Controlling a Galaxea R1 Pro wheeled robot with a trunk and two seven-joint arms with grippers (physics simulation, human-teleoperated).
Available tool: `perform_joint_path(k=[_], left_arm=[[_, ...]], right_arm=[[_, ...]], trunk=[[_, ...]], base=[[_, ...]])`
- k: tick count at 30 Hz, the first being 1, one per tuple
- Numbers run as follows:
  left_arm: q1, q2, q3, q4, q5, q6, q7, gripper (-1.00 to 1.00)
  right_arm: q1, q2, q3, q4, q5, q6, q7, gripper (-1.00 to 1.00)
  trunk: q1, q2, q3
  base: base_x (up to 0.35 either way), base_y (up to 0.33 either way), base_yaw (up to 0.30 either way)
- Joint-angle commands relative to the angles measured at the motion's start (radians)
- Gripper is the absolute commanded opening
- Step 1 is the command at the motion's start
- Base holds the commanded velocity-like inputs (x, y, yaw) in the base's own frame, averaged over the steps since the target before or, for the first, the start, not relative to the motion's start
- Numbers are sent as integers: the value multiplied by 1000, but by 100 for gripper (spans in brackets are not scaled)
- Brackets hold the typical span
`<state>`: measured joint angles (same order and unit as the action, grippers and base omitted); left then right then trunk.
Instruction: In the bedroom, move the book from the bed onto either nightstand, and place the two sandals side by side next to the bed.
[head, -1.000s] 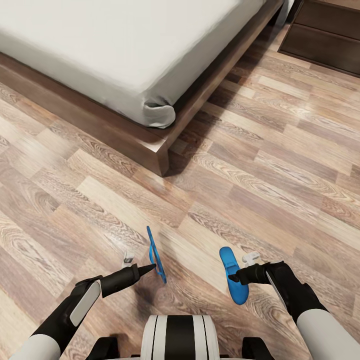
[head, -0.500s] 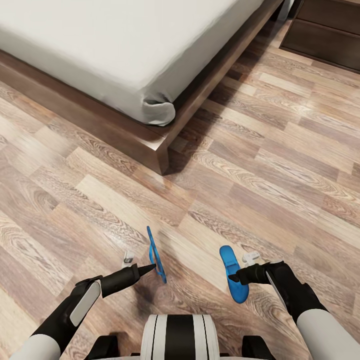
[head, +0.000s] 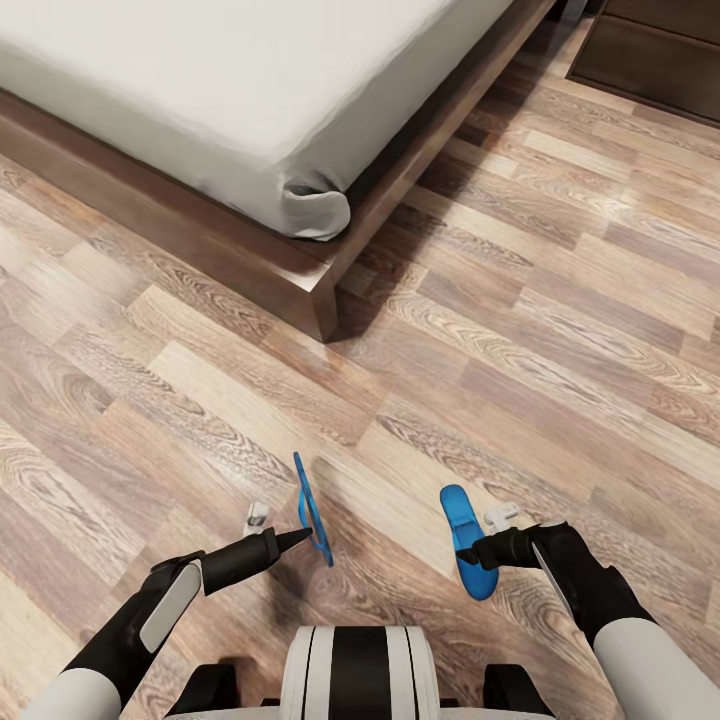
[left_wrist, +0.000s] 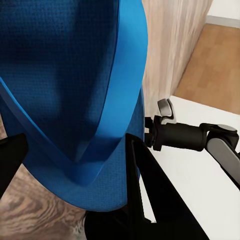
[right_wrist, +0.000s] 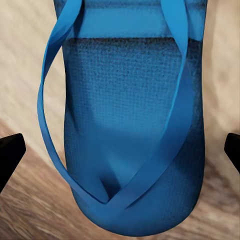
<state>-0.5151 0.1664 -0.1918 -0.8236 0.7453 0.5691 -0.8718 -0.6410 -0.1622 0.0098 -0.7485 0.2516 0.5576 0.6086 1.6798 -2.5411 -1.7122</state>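
Your left gripper pinches one thin blue sandal on edge; your right gripper is open over the other sandal, which lies flat, straps up. Only the left one hangs above bare plank floor, with the bed corner farther left.

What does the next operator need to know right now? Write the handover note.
Left gripper: shut on the left sandal, held edge-up above the floor.
Right gripper: open around the right sandal, which lies flat on the floor, strap side up.
Bed: ahead and to the left, with its corner nearest. A nightstand stands at far right.
Done: left sandal picked up.
Left: place the sandals side by side next to the bed. The book is not on the visible part of the mattress, so find it and move it onto a nightstand.
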Motion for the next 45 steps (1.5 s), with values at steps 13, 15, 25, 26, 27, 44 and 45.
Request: perform_joint_path(k=[13,15,25,26,27,44,45], left_arm=[[0,1,-3,0,9,7,1,-100],[0,1,-3,0,9,8,1,-100],[0,1,-3,0,10,7,-1,-100],[0,1,-3,0,10,7,-1,-100],[0,1,-3,0,10,7,-1,-100],[0,1,-3,0,10,8,-1,-100],[0,1,-3,0,10,8,-1,-100]], right_arm=[[0,0,1,-2,9,1,7,-100],[0,0,1,-2,9,1,7,-100],[0,0,1,-2,9,1,7,-100],[0,0,1,-2,9,1,7,-100],[0,0,1,-2,9,1,7,-100],[0,0,1,-2,9,1,7,-100],[0,0,1,-2,9,1,7,-100]], trunk=[[0,0,-1],[0,0,-1],[0,0,-1],[0,0,-1],[0,0,-1],[0,0,-1],[0,0,-1]], base=[[0,0,0],[0,0,0],[0,0,0],[0,0,0],[0,0,0],[0,0,0],[0,0,0]])
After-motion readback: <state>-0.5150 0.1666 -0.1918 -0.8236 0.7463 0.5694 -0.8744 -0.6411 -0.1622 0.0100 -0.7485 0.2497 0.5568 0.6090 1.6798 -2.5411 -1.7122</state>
